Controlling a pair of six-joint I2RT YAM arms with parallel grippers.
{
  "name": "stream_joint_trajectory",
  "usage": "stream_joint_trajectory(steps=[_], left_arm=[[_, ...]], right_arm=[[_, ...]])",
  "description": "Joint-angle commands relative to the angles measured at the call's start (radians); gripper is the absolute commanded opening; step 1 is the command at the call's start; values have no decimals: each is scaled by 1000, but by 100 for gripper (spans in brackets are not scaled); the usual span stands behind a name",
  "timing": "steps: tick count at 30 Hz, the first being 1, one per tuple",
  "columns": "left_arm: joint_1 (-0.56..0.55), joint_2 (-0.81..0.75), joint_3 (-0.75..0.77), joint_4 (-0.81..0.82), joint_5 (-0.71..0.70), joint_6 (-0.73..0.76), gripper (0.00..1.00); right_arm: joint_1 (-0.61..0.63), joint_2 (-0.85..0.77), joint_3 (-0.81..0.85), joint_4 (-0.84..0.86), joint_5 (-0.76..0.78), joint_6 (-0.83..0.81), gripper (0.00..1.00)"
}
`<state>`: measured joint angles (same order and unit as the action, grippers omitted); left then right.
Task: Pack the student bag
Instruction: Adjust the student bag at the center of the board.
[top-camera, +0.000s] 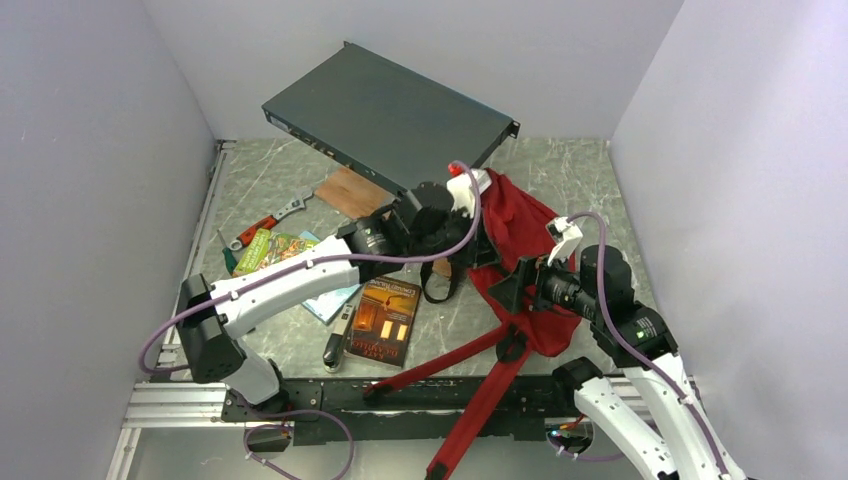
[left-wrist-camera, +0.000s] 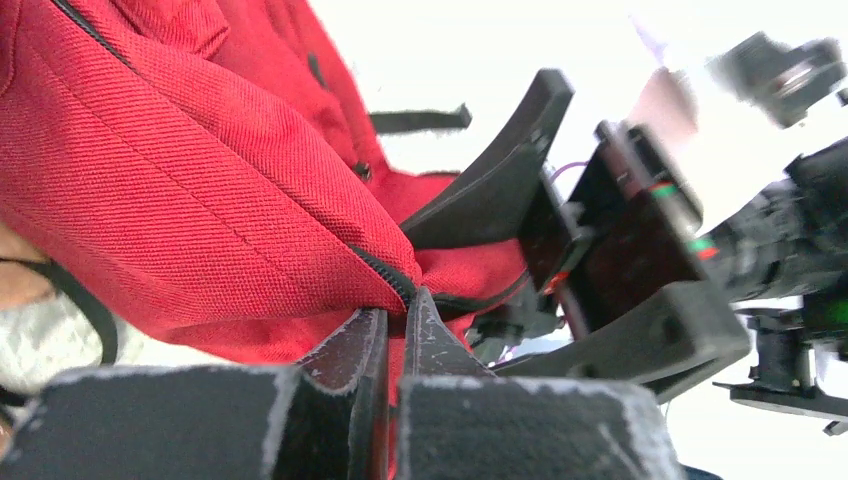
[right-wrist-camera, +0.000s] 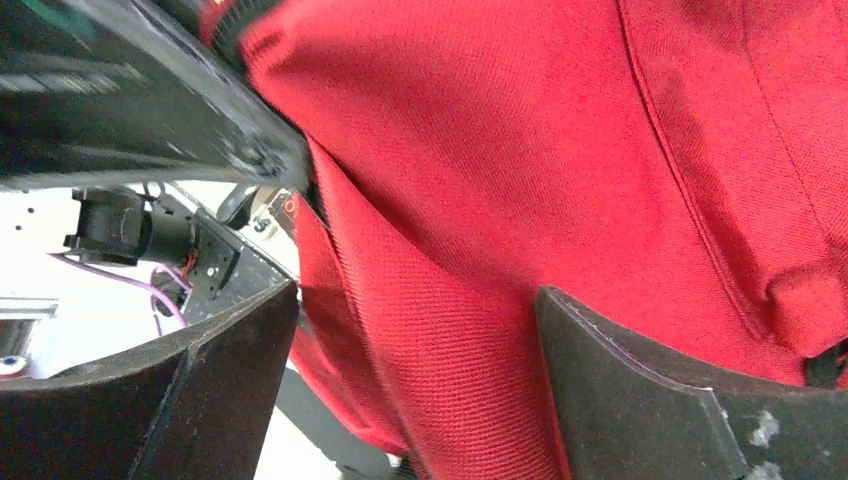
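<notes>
1. Top view: nearest, the student bag's (top-camera: 520, 235) red straps trail over the table's (top-camera: 580, 180) near edge. The bag sits centre-right. A book (top-camera: 385, 320) and a grey box (top-camera: 390, 115) crowd the left.
2. Left wrist: the left gripper (left-wrist-camera: 400, 310) is pinched on the bag's zipper seam.
3. Right wrist: the right gripper (right-wrist-camera: 417, 295) has its fingers wide apart, straddling a red fold.
</notes>
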<state>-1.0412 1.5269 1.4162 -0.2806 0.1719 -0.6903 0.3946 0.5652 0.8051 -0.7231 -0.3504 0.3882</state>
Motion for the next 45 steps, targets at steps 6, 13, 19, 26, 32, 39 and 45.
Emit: stream_joint_trajectory(steps=[6,13,19,26,32,39,45], left_arm=[[-1,74,366,-35,40,96,0],[4,46,371,-80,22,153,68],[4,-123,261,-73,25,203,100],[4,-334,88,-71,39,218,100],[4,-472,-63,-53,42,213,100],[5,-553,-174,-35,31,206,100],[6,-577,-251,-3,66,156,100]], right_arm=[[4,-26,99,-34,272,-17,71],[1,131,238,-105,904,44,0],[-204,490,526,-76,1168,-181,0],[-429,857,1048,-63,980,-268,0],[-430,861,1067,316,963,-690,0],[-201,679,436,689,811,-935,0],[-88,717,181,389,1019,-488,0]])
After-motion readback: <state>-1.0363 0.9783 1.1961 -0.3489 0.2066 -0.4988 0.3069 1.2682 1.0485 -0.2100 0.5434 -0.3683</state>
